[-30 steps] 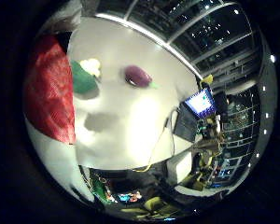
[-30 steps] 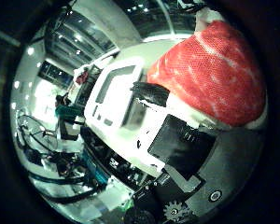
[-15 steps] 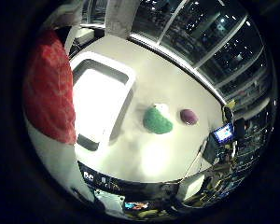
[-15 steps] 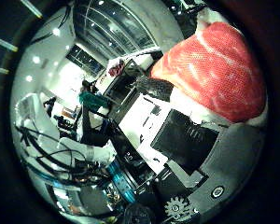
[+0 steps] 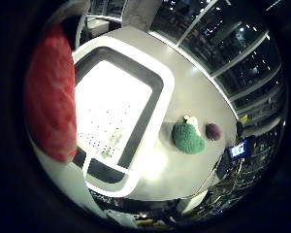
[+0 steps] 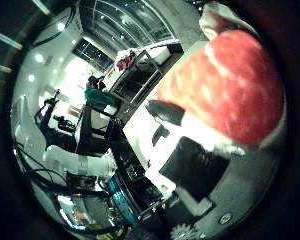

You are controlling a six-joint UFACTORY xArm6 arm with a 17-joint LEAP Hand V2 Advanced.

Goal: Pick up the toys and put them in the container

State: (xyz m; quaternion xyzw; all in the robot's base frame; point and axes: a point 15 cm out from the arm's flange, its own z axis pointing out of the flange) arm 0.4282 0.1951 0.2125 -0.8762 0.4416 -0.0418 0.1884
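Note:
A red toy with white streaks (image 6: 230,85) sits tight against my palm, and my hand (image 6: 195,170) is curled on it with black and white finger parts pressed along its side. The same toy shows in the little finger side view, hanging over one end of the white container (image 5: 160,77). The container has grey inner walls and a bright floor, stands on the white table (image 5: 199,92), and holds no toys that I can see. Beside the container on the table lie a green toy (image 5: 186,138), with a small cream piece touching it, and a purple toy (image 5: 213,131).
A lit screen (image 5: 237,149) stands past the table's edge beyond the purple toy. Glass walls and racks surround the table. A white robot arm (image 6: 75,162) and cluttered benches fill the room on the thumb side.
The view has swung from the table onto the container, which now looks larger and closer. The red toy stays in my hand. The green and purple toys lie where they were.

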